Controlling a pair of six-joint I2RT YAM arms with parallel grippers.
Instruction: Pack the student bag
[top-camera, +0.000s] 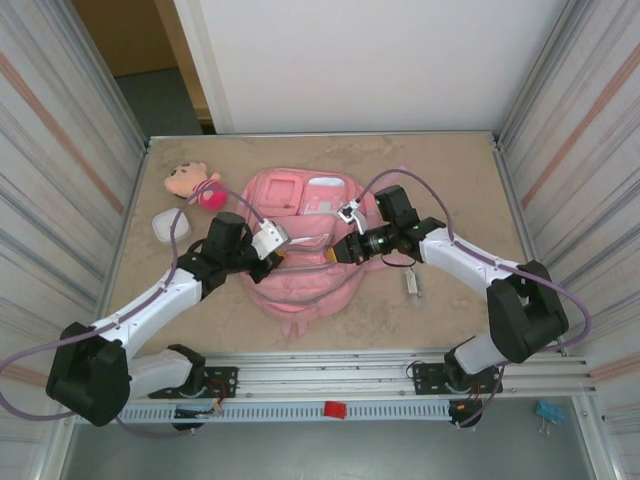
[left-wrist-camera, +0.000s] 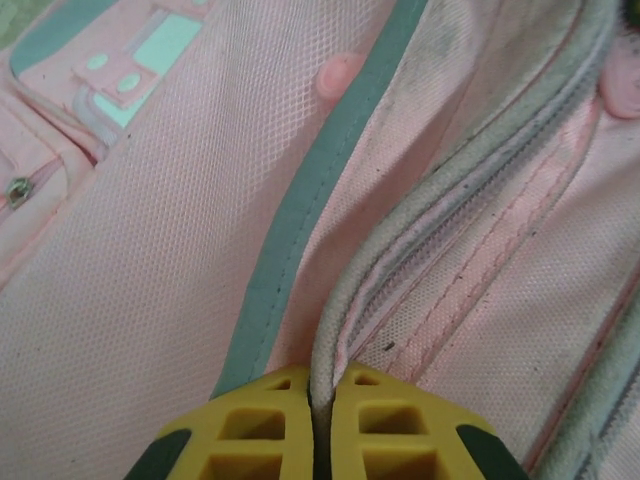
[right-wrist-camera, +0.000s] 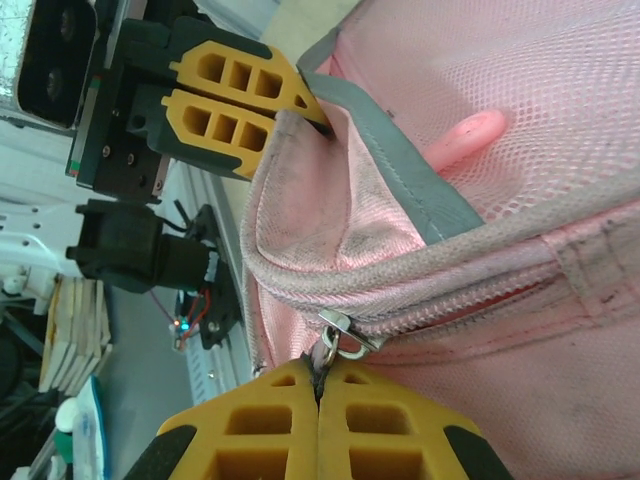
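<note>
Across the middle of the top view, the student bag (top-camera: 305, 285) lies flat on the table (top-camera: 450, 180). The left gripper (top-camera: 272, 243) and right gripper (top-camera: 340, 250) meet over its centre, close together, and a plush doll (top-camera: 195, 183) and a small white case (top-camera: 168, 225) sit just off the bag's upper-left side. With the wrists this near, a sideways swing could knock one against the other, and a hard tug could drag the whole bag toward the doll. From the left wrist, at bottom centre of the frame, the yellow fingers (left-wrist-camera: 265, 425) are pressed together on the grey-piped edge of the bag's opening. Only a thin fold is caught, so I judge it could slip free if the other arm pulls against it, and the bag would then follow the pull instead of opening. From the right wrist, at bottom centre, the right jaws are shut on the pull tab hanging from the zipper slider (right-wrist-camera: 340, 335), while the left gripper (right-wrist-camera: 288, 108) clamps the fabric rim at upper left. The tab is small and held near its end. It could pop out, or the slider could bite into the slack fabric bunched above it and jam if the pull strays off the line of the teeth.
</note>
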